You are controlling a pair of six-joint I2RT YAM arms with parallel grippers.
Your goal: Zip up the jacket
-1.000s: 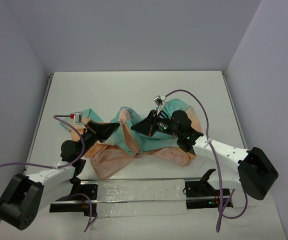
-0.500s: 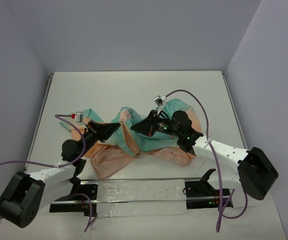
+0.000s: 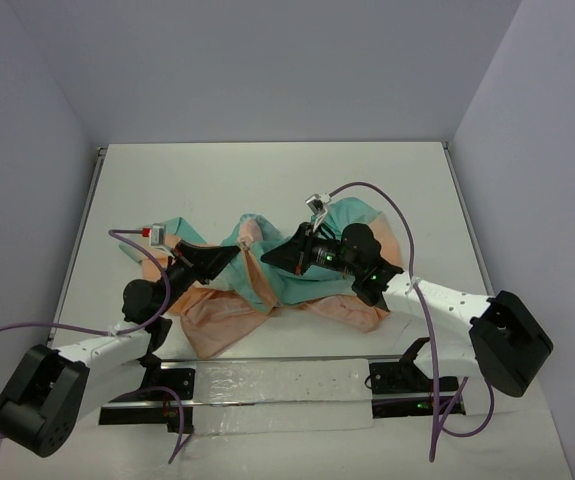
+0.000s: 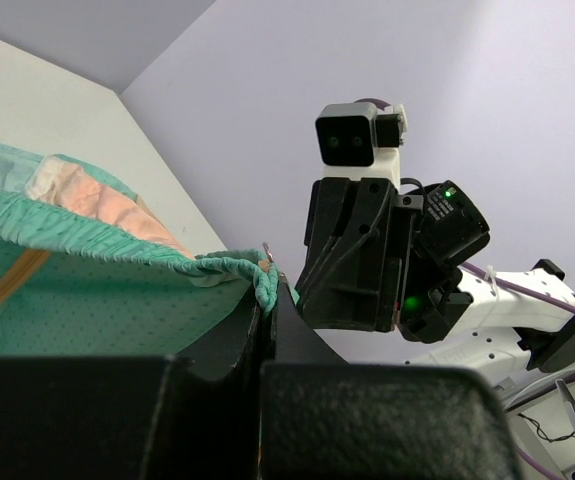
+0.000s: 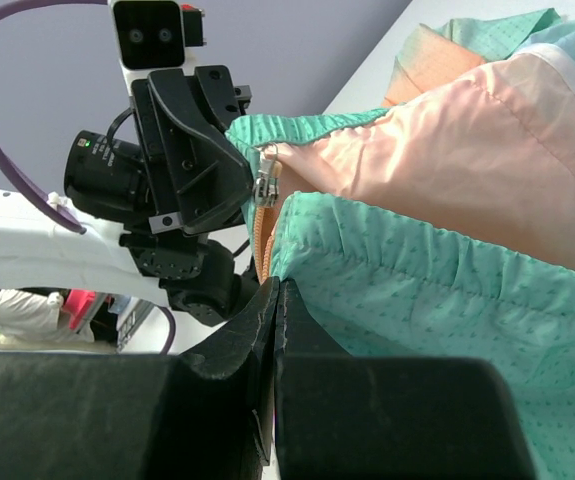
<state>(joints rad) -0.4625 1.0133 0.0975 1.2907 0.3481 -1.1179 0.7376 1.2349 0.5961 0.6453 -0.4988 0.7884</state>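
Note:
The jacket [image 3: 267, 290], peach-orange and teal-green, lies crumpled in the middle of the table. My left gripper [image 3: 235, 252] is shut on its teal gathered hem [image 4: 227, 265], which is pinched between the fingertips in the left wrist view. My right gripper [image 3: 265, 256] is shut on the teal hem [image 5: 387, 270] of the other front edge, beside the orange zipper tape [image 5: 263, 232]. A small metal zipper slider [image 5: 265, 185] hangs just above my left fingertips. The two grippers face each other, a few centimetres apart.
A clear plastic sheet [image 3: 277, 385] lies along the near table edge between the arm bases. Purple cables [image 3: 387, 205] loop from both wrists. Grey walls [image 3: 267, 70] close the table at the back and sides.
Almost nothing moved. My right gripper has shifted very slightly down. Both stay shut on the jacket.

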